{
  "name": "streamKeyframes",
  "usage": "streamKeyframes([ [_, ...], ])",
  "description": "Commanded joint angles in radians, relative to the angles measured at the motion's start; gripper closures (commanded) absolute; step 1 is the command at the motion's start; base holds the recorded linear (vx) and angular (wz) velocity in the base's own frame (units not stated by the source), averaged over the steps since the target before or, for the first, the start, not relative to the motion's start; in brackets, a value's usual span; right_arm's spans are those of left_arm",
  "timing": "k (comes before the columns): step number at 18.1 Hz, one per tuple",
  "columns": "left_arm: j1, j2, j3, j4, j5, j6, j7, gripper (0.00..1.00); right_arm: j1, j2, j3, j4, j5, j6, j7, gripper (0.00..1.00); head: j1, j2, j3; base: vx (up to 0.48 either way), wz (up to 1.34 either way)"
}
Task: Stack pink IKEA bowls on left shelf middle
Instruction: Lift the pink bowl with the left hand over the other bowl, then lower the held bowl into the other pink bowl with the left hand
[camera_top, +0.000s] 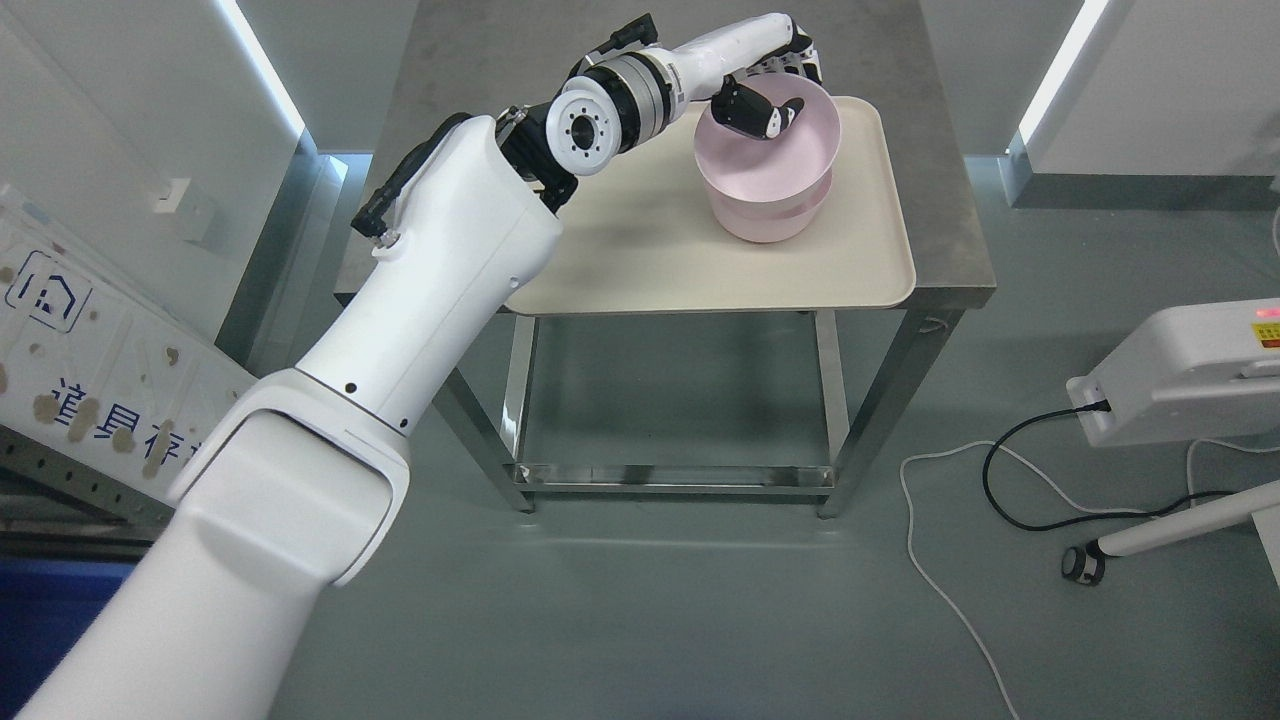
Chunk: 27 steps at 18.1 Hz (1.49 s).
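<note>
Foreground at the lower left of the frame is filled by my left arm (330, 400), its white upper shell rising from the bottom corner, bending at the elbow near the upper middle, then running on through a silver wrist ring toward the upper right. Right of centre, lower down, a black cable (1010, 470) and a white cable (930, 570) loop over the grey floor beside a white unit (1190, 370) at the right edge. Farther back stands a steel table (940, 250) carrying a cream tray (700, 270). On the tray's far right part sit the pink bowls (765, 195), one nested in the other, the upper one tilted and not seated level. My left hand (775, 95) is on the upper bowl's far rim: the thumb reaches down inside the bowl, the other fingers curl over the outside of the rim, so it is pinching that bowl's wall.
</note>
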Motion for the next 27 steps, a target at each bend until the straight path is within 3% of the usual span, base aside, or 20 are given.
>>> streamKeyframes([
  [1, -0.032, 0.014, -0.043, 0.091, 0.005, -0.001, 0.003, 0.97, 0.0, -0.017, 0.0, 0.0, 0.0, 0.0, -0.003, 0.0, 0.0, 0.0, 0.0, 0.0, 0.0],
  [10, -0.033, 0.014, -0.018, 0.108, -0.015, -0.001, 0.025, 0.93, 0.0, -0.017, 0.0, 0.0, 0.0, 0.0, -0.003, 0.0, 0.0, 0.0, 0.0, 0.0, 0.0],
  [13, -0.032, 0.014, 0.005, 0.106, -0.014, -0.004, 0.02, 0.67, 0.0, -0.017, 0.0, 0.0, 0.0, 0.0, -0.003, 0.0, 0.0, 0.0, 0.0, 0.0, 0.0],
  [16, -0.027, 0.014, 0.08, 0.096, -0.006, -0.013, 0.009, 0.49, 0.0, -0.017, 0.0, 0.0, 0.0, 0.0, -0.003, 0.0, 0.0, 0.0, 0.0, 0.0, 0.0],
  [19, 0.028, 0.014, 0.265, 0.012, 0.021, -0.044, 0.041, 0.22, 0.0, -0.017, 0.0, 0.0, 0.0, 0.0, -0.005, 0.0, 0.0, 0.0, 0.0, 0.0, 0.0],
  [21, 0.091, 0.014, 0.36, -0.126, 0.14, -0.088, 0.115, 0.12, 0.0, -0.017, 0.0, 0.0, 0.0, 0.0, -0.005, 0.0, 0.0, 0.0, 0.0, 0.0, 0.0],
  [23, 0.185, 0.014, 0.384, -0.287, 0.357, -0.115, 0.115, 0.09, 0.0, -0.017, 0.0, 0.0, 0.0, 0.0, -0.003, 0.0, 0.0, 0.0, 0.0, 0.0, 0.0],
  [25, 0.308, 0.014, 0.364, -0.438, 0.365, -0.118, 0.094, 0.06, 0.0, -0.017, 0.0, 0.0, 0.0, 0.0, -0.003, 0.0, 0.0, 0.0, 0.0, 0.0, 0.0],
  [27, 0.38, 0.014, 0.29, -0.481, 0.313, -0.125, 0.086, 0.05, 0.0, -0.017, 0.0, 0.0, 0.0, 0.0, -0.003, 0.0, 0.0, 0.0, 0.0, 0.0, 0.0],
])
